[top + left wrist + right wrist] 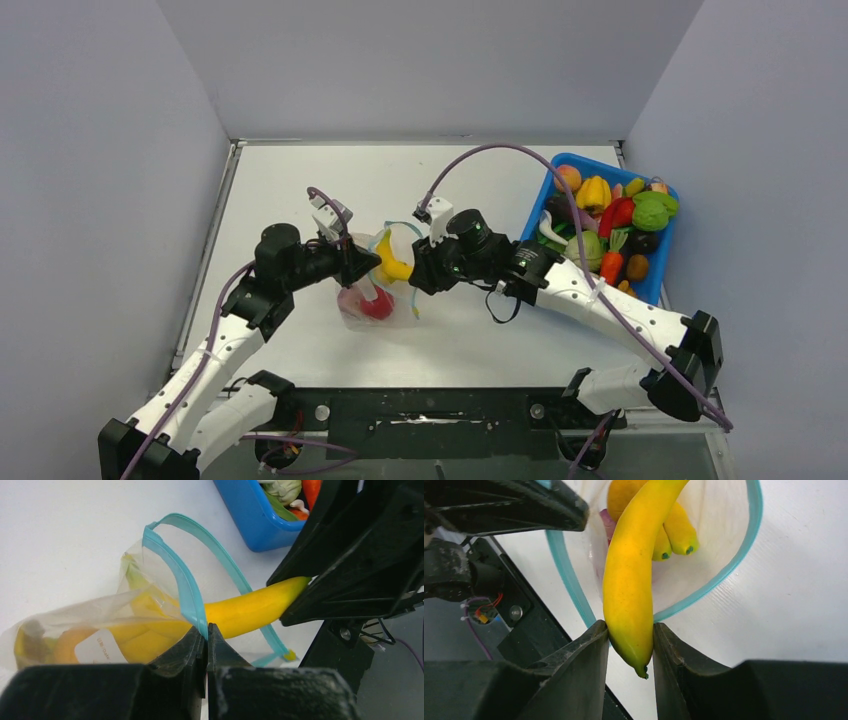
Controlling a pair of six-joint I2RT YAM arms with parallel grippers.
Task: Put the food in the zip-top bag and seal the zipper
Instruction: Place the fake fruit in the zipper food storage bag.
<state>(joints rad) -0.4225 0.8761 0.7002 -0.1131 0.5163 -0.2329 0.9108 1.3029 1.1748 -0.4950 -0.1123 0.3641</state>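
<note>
Gripping the banana (629, 580) partway into the zip-top bag (65, 611), right tool (629, 632) faces left tool (206, 636) pinching the zipper (176, 576), blue bin (250, 520) nearby.

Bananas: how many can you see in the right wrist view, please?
3 bananas: one in the right end effector, two inside the bag; others may be hidden.

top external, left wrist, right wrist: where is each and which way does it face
top external: above, behind the robot, looking down at the table; left arm and right arm show.
left wrist: on the left arm, looking past the left fingers, shut on the bag rim, towards the bin.
right wrist: on the right arm, looking along the right fingers into the bag mouth.
shared: all show the banana.
</note>
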